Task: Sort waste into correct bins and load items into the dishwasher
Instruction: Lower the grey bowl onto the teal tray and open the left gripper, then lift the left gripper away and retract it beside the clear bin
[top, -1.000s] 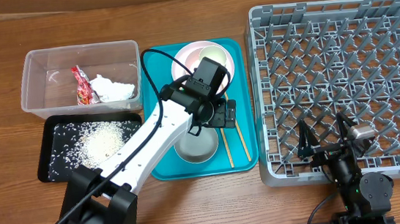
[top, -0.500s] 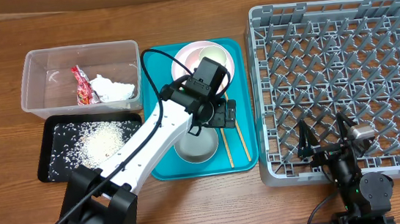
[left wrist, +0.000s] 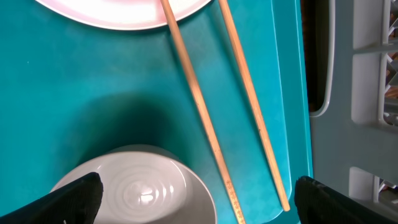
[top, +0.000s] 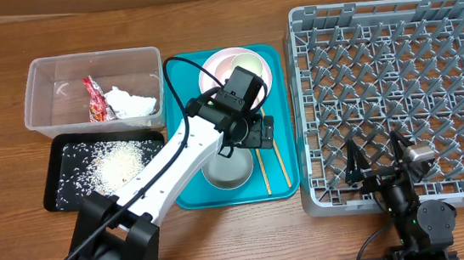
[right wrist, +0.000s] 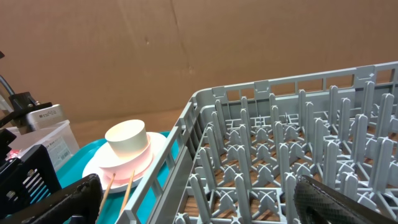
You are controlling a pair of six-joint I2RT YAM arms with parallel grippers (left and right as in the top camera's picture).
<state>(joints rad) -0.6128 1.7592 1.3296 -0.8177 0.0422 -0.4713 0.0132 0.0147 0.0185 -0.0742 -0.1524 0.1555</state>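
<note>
My left gripper (top: 248,137) hangs open over the teal tray (top: 189,194). Between its fingertips (left wrist: 74,199) lie the grey-white bowl (left wrist: 140,186) and two wooden chopsticks (left wrist: 199,106), none of them held. The pink-white plate (top: 224,65) carries a small white cup (top: 247,67) at the tray's far end. Over the near edge of the grey dish rack (top: 400,97) my right gripper (top: 378,163) stands open and empty. The clear tub (top: 57,83) holds the red wrapper (top: 95,100) and the tissue (top: 131,104). Rice (top: 120,165) lies in the black tray (top: 54,164).
The rack's upright pegs (right wrist: 292,155) fill the right wrist view, with the plate (right wrist: 124,165), cup (right wrist: 127,140) and chopstick ends (right wrist: 115,186) beyond its left wall. A cardboard wall stands behind the table. Bare wood runs along the front edge (top: 22,253).
</note>
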